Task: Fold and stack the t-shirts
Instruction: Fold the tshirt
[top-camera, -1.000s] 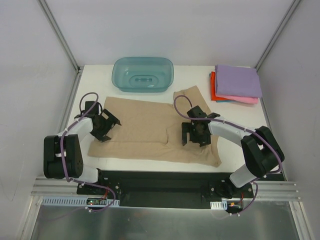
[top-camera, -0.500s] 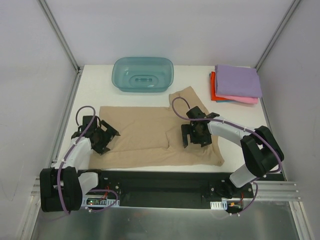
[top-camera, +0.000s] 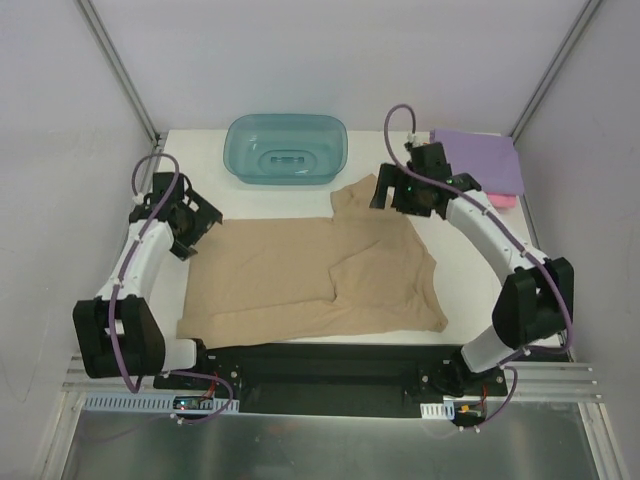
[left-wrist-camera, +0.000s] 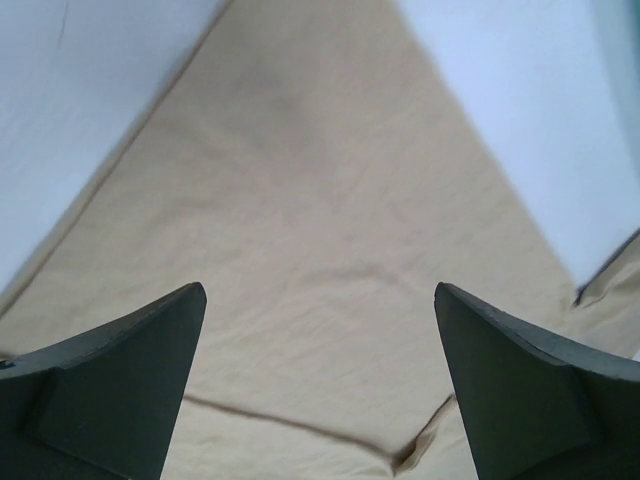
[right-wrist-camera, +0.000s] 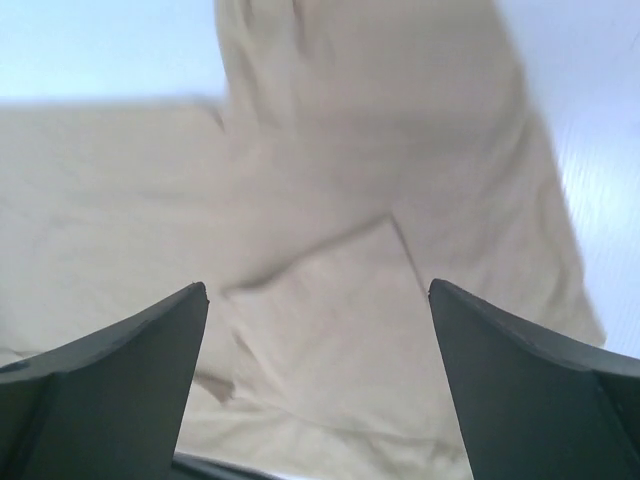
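Note:
A tan-beige t-shirt (top-camera: 300, 275) lies spread on the white table, with a fold across its right part and a sleeve (top-camera: 355, 195) pointing to the back. My left gripper (top-camera: 200, 220) is open and empty above the shirt's far left corner; the left wrist view (left-wrist-camera: 320, 290) shows tan cloth (left-wrist-camera: 300, 200) below it. My right gripper (top-camera: 390, 195) is open and empty above the far sleeve, and the right wrist view (right-wrist-camera: 318, 288) shows tan cloth (right-wrist-camera: 330, 330) below it. A folded lilac-purple shirt (top-camera: 485, 160) tops a stack over a pink one (top-camera: 503, 200) at the back right. The red-orange shirt is hidden by the right arm.
A translucent teal plastic tub (top-camera: 287, 148) stands at the back centre, just behind the shirt's sleeve. Slanted metal frame posts (top-camera: 120, 70) rise at both back corners. The black mounting rail (top-camera: 320, 365) runs along the near edge.
Both grippers have moved from the shirt's near half to its far edge, the right one up toward the stack. The shirt's left part now lies further toward the near edge, its shape shifted.

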